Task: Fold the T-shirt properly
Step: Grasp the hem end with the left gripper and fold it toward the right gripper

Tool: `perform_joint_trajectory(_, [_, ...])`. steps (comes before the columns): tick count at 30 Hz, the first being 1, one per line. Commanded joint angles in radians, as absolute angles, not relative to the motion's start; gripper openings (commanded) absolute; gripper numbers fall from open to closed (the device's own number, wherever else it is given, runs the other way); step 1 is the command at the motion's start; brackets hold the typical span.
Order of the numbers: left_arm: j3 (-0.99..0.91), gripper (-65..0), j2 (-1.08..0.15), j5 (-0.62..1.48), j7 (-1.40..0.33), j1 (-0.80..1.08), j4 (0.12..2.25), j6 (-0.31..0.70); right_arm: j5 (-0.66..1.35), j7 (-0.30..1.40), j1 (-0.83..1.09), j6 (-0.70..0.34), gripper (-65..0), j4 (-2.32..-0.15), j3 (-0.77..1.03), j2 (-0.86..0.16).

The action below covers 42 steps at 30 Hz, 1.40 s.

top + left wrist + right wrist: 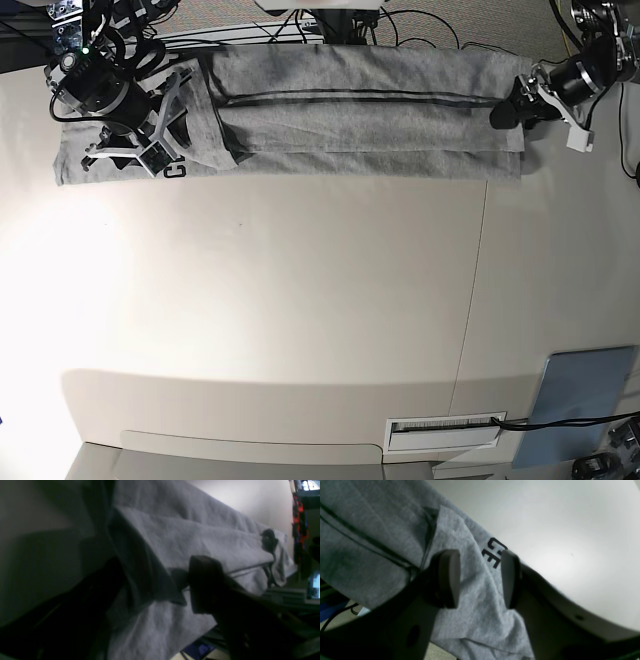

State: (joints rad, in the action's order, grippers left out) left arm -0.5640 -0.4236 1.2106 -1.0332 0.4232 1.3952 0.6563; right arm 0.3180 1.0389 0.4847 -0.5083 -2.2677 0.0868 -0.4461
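Note:
The grey T-shirt (350, 120) lies folded into a long strip along the table's far edge. Black lettering (495, 553) shows near its left end in the base view. My right gripper (150, 140) is over that end; in the right wrist view it (480, 580) is open, its fingers (450, 578) apart above the flat cloth beside the letters. At the strip's other end my left gripper (505, 112) hovers over the shirt's edge. The left wrist view shows it (155, 585) open, with a raised fold of the T-shirt (200, 537) between its dark fingers (205, 582).
A blue-grey pad (585, 395) lies at the near right corner of the white table (300, 300), and a white slotted strip (445, 430) sits beside it. Cables (420, 25) run behind the shirt at the far edge. A seam (470, 300) crosses the tabletop.

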Motion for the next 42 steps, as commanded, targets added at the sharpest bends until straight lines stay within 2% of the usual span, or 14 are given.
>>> perform_joint_trajectory(1, [-0.565,-30.1,-0.429,1.228,-1.044,0.429,1.403,0.656,0.321,1.02,0.482,-0.503,-38.6,-2.284,0.093,-0.458])
perform_joint_trajectory(4, [-0.565,-38.3,-0.41,1.227,-1.034,0.429,1.403,0.655,0.321,1.019,0.482,-0.503,-38.6,-2.284,0.093,-0.458])
perform_joint_trajectory(10, [-0.566,-65.0,-0.41,1.124,-0.903,0.429,1.403,0.598,0.32,1.02,0.482,-0.503,-38.6,-2.284,0.093,-0.458])
perform_joint_trajectory(15, [-0.609,-65.0,-0.413,1.018,-0.843,0.429,1.411,0.515,0.298,1.017,0.482,-0.503,-38.6,-2.284,0.093,-0.458])
perform_joint_trajectory(21, [-0.714,-65.0,-0.427,0.986,-0.847,0.43,1.479,0.517,0.183,0.984,0.482,-0.445,-38.6,-2.284,0.093,-0.458])
perform_joint_trajectory(24, [-0.717,-65.0,-0.429,0.987,-0.921,0.43,1.558,0.521,0.126,0.967,0.482,-0.417,-38.6,-2.283,0.093,-0.458])
perform_joint_trajectory(29, [-0.715,-65.0,-0.331,0.997,-1.015,0.436,1.789,0.516,0.107,0.968,0.482,-0.41,-38.6,-2.283,0.093,-0.458])
perform_joint_trajectory(32, [-0.707,-65.0,-0.228,1.0,-1.076,0.437,1.928,0.46,0.071,0.968,0.482,-0.385,-38.6,-2.283,0.093,-0.458])
perform_joint_trajectory(35, [-0.617,-65.0,-0.177,1.008,-1.067,0.459,2.003,0.417,0.001,0.967,0.482,-0.336,-38.6,-2.283,0.093,-0.458])
perform_joint_trajectory(38, [-0.446,-65.0,-0.16,0.978,-1.062,0.469,2.01,0.409,-0.074,0.966,0.482,-0.29,-38.6,-2.283,0.094,-0.458])
perform_joint_trajectory(42, [-0.216,-65.0,-0.145,0.878,-0.986,0.468,2.01,0.307,-0.152,0.969,0.482,-0.221,-38.6,-2.283,0.114,-0.458])
